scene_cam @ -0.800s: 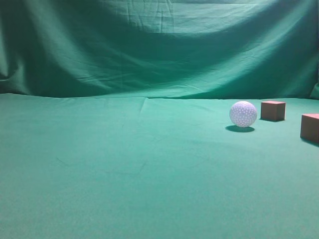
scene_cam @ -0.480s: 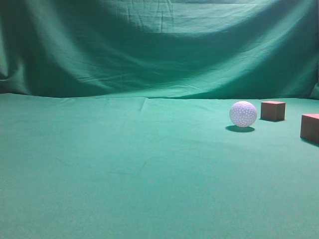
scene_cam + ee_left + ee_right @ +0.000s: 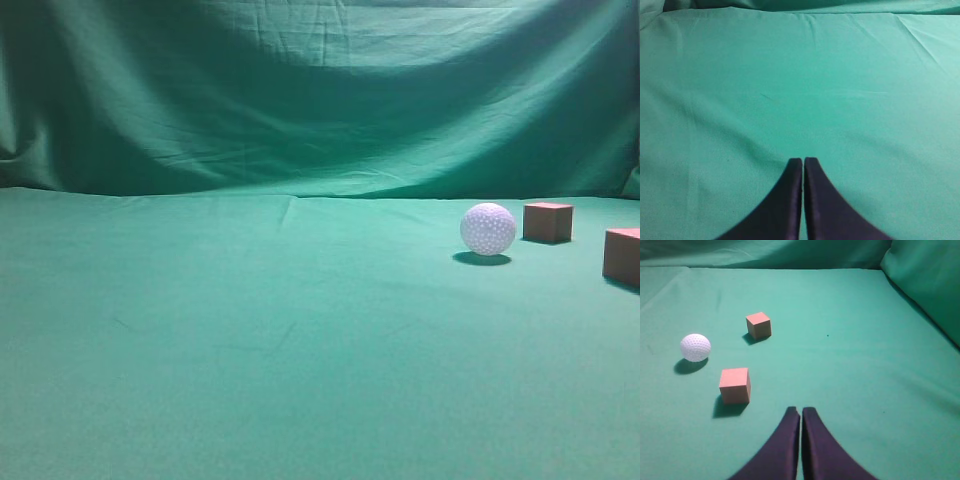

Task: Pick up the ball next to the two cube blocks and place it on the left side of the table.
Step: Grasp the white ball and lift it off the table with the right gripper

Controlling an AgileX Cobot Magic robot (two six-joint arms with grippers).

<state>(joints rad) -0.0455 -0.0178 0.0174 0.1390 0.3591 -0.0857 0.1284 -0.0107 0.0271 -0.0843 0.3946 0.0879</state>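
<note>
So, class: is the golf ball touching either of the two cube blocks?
Apart. The right wrist view shows bare green table between the ball and both of the two cube blocks, the far one included.

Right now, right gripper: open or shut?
Shut. In the right wrist view the right gripper's two dark fingers meet with only a hairline seam, holding nothing; the ball sits untouched on the table.
</note>
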